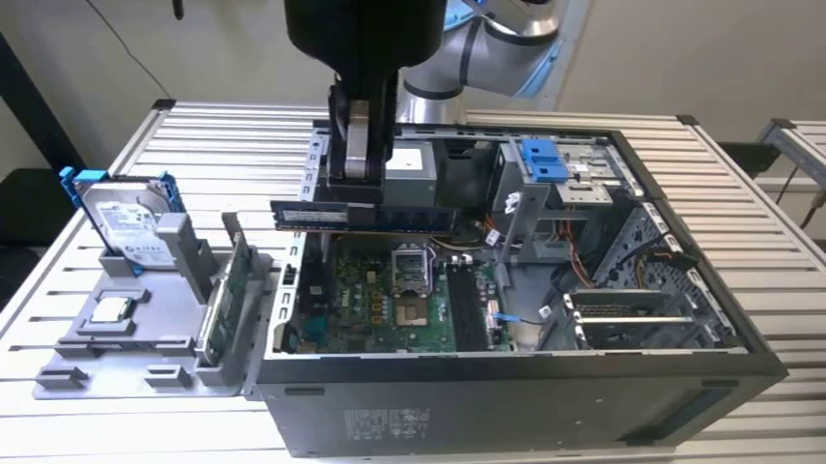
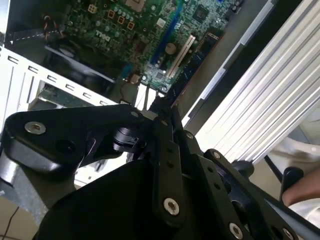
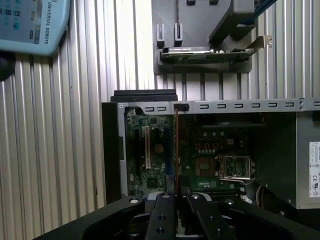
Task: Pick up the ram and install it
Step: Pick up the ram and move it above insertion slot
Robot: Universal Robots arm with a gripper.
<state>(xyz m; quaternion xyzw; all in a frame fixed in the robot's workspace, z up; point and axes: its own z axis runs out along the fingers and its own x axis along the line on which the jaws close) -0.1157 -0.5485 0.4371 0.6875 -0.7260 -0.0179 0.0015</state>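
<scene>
**A:** Gripper [image 1: 351,196], position?

**B:** Exterior view: hangs over the open computer case [image 1: 516,406]. Jaws clamped on the ram [image 1: 400,217], gripping its upper edge a little off the stick's middle, toward the exterior view's left.

**A:** Attitude of the ram?

**B:** Level, standing on its long edge, flat face toward the camera. Held in the air above the motherboard [image 1: 387,304], apart from it, not seated in any slot. In that view it crosses just above the processor socket [image 1: 413,266].

**A:** Wrist views?

**B:** First wrist view: ram seen edge-on, a thin line running out from between the black fingers [image 3: 161,215] across the green board. Second wrist view: black linkages close up, a dark strip leaving the fingertips, the board beneath it.

**A:** Rest of the bench?

**B:** Grey fixture [image 1: 155,333] on the slatted table [image 1: 193,135], just beside the case on the exterior view's left. Hard drive [image 1: 130,217] in a blue frame stands upright at the fixture's far end. CPU chip [image 1: 111,309] lies flat nearer the front. Green card [image 1: 230,300] stands on edge along the side next to the case.
</scene>
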